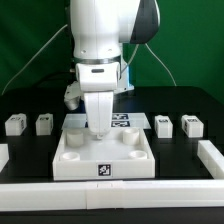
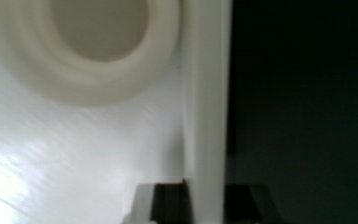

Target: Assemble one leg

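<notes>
Looks like a robotics lab bench, not anybody's home. There's a plain green backdrop [image 1: 30, 40] behind everything and a matte black tabletop [image 1: 30, 105] fenced in by a white rail [image 1: 110, 190]. A big white robot arm [image 1: 100, 40] hangs over the middle, with loose cables [image 1: 38, 55] behind it. Black-and-white square tags too, on the marker board [image 1: 128, 121] and the white tray-like piece [image 1: 70, 160]. Proper camera-tracked test rig.

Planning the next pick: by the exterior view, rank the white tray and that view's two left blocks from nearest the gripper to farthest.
1. White tray, below the gripper.
2. Inner block, left of the tray in that view.
3. Outer block, leftmost.
</notes>
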`<state>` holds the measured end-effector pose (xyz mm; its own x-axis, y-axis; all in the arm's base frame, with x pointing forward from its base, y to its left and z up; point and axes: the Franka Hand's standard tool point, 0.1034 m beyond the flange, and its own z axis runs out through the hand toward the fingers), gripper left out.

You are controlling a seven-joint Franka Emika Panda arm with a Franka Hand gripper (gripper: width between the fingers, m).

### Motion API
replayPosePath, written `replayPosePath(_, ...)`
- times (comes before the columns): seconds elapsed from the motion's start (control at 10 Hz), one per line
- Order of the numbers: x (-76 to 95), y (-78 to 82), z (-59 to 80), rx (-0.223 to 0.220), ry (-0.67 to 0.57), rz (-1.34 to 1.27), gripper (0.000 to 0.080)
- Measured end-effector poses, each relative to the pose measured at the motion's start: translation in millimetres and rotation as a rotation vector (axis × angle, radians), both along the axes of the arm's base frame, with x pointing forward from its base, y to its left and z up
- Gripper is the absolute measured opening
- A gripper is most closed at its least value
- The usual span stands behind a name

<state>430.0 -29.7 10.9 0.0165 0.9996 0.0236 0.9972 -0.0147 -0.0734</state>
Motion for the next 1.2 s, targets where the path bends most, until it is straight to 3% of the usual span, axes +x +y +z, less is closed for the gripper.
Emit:
replayPosePath(0.6, 44.3, 51.8, 0.2, 0.024, -0.036, -0.030, 0.0067)
replayPosePath(0.9, 57.5, 83.0, -0.8, 0.037, -0.050, -0.001, 0.0067)
replayPosePath(1.2, 61.5, 95.3, 0.7, 0.039, -0.056, -0.009, 0.0066)
